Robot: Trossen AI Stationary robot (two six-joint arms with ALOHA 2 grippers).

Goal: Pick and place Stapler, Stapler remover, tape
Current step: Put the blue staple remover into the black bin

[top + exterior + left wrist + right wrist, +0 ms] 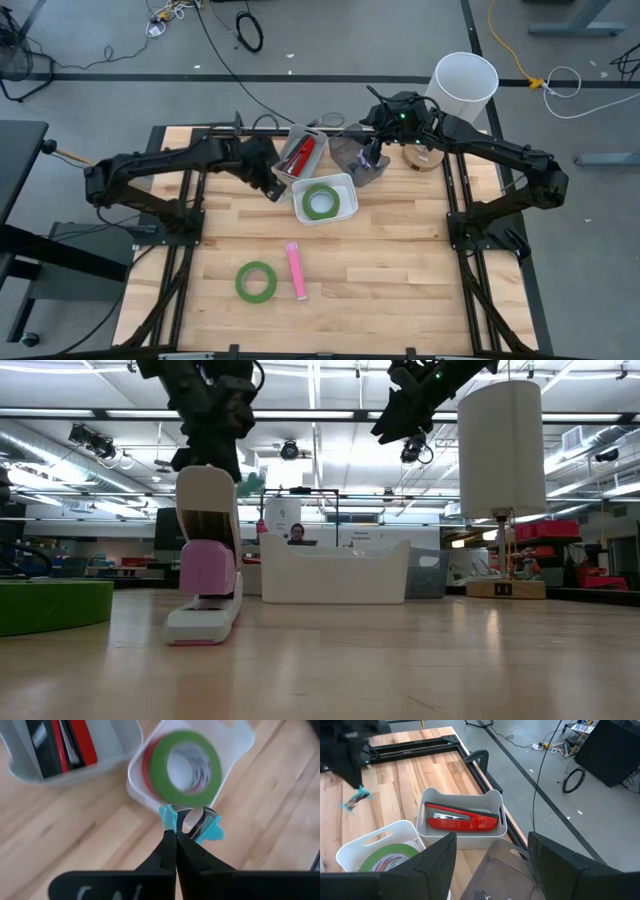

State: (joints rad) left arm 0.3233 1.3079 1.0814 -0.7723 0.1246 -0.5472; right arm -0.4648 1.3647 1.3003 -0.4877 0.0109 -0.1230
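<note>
Left gripper at centre of the high view, just left of the white bin; jaws clenched on a small teal-handled staple remover, which hangs from the fingertips above the wood beside the bin's edge. Right gripper up at centre-top of the high view, over a clear grey container; jaws spread wide, nothing between them, touching nothing. White bin holds a green tape roll stacked on a red roll. Grey bin just upper left of the white one holds a red stapler. A second green tape roll lies flat on the table at lower centre-left, a pink stapler just to its right, the two apart.
</note>
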